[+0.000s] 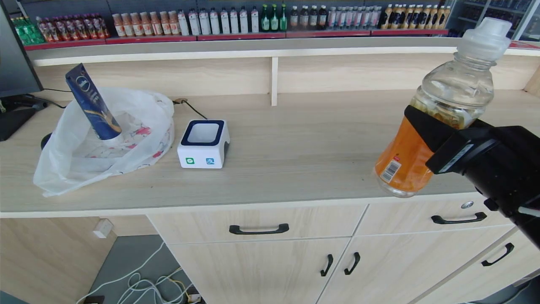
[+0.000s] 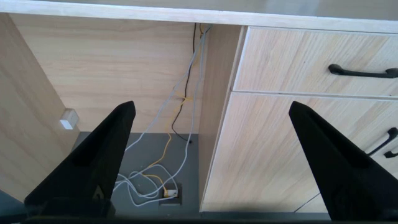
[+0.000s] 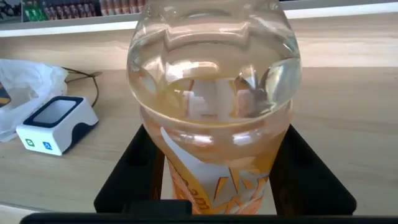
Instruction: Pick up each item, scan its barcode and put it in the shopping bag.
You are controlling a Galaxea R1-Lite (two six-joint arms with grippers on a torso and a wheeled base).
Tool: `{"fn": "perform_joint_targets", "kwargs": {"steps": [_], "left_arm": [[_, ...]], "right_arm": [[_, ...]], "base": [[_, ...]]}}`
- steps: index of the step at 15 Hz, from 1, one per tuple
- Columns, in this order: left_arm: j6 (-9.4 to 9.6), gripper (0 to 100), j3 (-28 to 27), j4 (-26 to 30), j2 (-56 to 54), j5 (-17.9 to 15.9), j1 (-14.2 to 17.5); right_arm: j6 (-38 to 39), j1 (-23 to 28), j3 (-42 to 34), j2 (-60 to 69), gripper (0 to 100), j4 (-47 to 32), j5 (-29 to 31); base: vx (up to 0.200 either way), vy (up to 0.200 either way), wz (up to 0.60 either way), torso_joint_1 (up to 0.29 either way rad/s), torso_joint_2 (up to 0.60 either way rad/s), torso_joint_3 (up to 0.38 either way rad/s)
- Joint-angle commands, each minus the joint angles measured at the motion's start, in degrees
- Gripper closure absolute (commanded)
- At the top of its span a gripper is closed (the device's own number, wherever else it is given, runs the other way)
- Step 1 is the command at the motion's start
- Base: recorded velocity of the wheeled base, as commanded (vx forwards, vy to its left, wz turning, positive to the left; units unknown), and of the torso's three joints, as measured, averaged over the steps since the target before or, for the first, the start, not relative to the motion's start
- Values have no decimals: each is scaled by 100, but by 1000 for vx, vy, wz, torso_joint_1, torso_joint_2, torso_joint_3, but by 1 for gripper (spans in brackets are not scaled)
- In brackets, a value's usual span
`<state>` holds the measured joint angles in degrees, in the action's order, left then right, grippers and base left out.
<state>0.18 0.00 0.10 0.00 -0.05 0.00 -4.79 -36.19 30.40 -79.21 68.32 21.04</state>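
Counter [image 1: 295, 139] with shopping bag [image 1: 76, 164], scanner [image 1: 203, 143] and a bottle [image 1: 447, 93] held in our right gripper [image 1: 422, 126].

Our left gripper [image 2: 211, 109] hangs low in front of the cabinet [image 2: 280, 143], its fingers spread wide, with cables [image 2: 155, 180] on the floor beyond it. On the counter's left end the white shopping bag lies open, and a dark blue tube [image 1: 93, 103] stands tilted inside it. Just beside the bag, to its right, sits the white scanner with its window facing up; we cannot tell whether the two touch. Well apart from it, at the far right, our right gripper is clenched around the middle of the bottle of orange drink. The bottle is held up over the counter's front edge, leaning with its clear cap up and to the right. A barcode label shows near its base.
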Motion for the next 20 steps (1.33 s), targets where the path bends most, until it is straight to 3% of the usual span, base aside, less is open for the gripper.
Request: {"fn": "perform_joint_targets", "kwargs": {"steps": [1, 13, 18, 20], "left_arm": [[-9, 0, 0, -1, 0, 5, 0], [-53, 0, 0, -1, 0, 5, 0], [-36, 0, 0, -10, 0, 5, 0], [-45, 0, 0, -10, 0, 5, 0]], "right_arm": [[13, -2, -17, 11, 100, -3, -4], [40, -2, 150, -121, 100, 6, -12], [-294, -28, 484, -244, 100, 15, -12], [-505, -169, 660, -270, 100, 6, 102]], "base": [[0, 200, 0, -7, 2, 7], [0, 200, 0, 4, 1, 0], [0, 200, 0, -1, 1, 0], [0, 0, 0, 0, 0, 0]]}}
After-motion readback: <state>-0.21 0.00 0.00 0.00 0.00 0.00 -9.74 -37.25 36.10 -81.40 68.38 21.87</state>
